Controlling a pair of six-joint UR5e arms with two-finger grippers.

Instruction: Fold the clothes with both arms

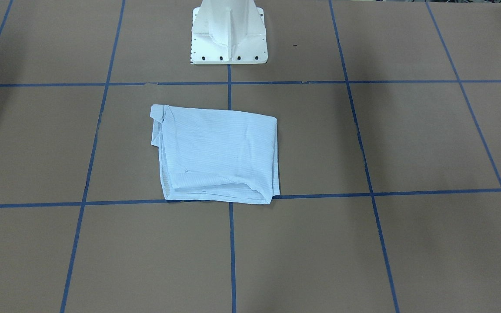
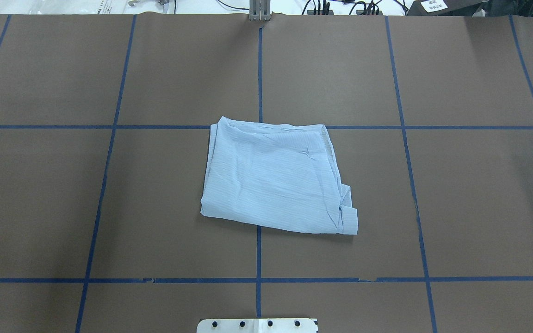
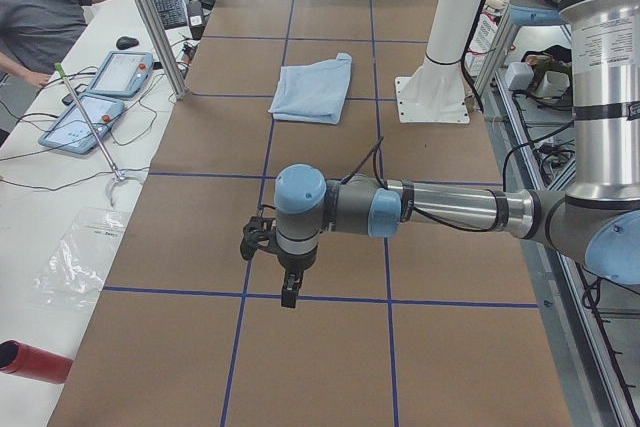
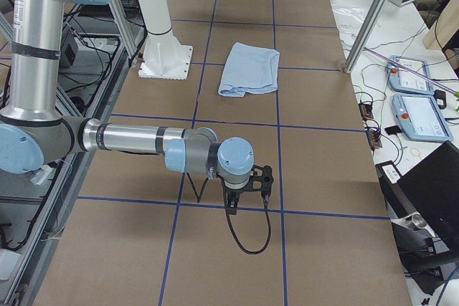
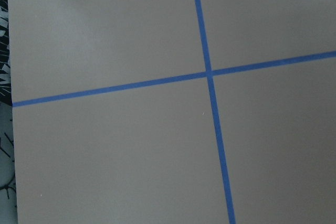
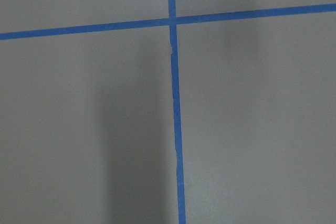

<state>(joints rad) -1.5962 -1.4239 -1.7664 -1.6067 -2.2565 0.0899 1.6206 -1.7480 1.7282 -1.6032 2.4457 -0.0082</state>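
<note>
The clothes are one pale-blue shirt (image 1: pixel 218 154) (image 2: pixel 275 178), lying folded into a rough rectangle on the brown table in front of the pedestal, with a cuff sticking out at one corner. It also lies far off in both side views (image 3: pixel 313 89) (image 4: pixel 249 69). Both arms are away from it and touch nothing. The left gripper (image 3: pixel 290 297) hangs fingers-down over a tape line at the table's left end. The right gripper (image 4: pixel 232 208) hangs likewise at the right end. I cannot tell whether either is open or shut. The wrist views show only table and tape, and in the left one a strip beyond the table's edge.
The white pedestal (image 1: pixel 228 39) (image 2: pixel 257 325) stands at the robot's edge. Blue tape lines (image 2: pixel 259 254) grid the table. A person (image 3: pixel 40 12), two tablets (image 3: pixel 100 97) and a red cylinder (image 3: pixel 35 362) are beside the left end. Tablets (image 4: pixel 419 105) and a laptop (image 4: pixel 430 198) flank the right end.
</note>
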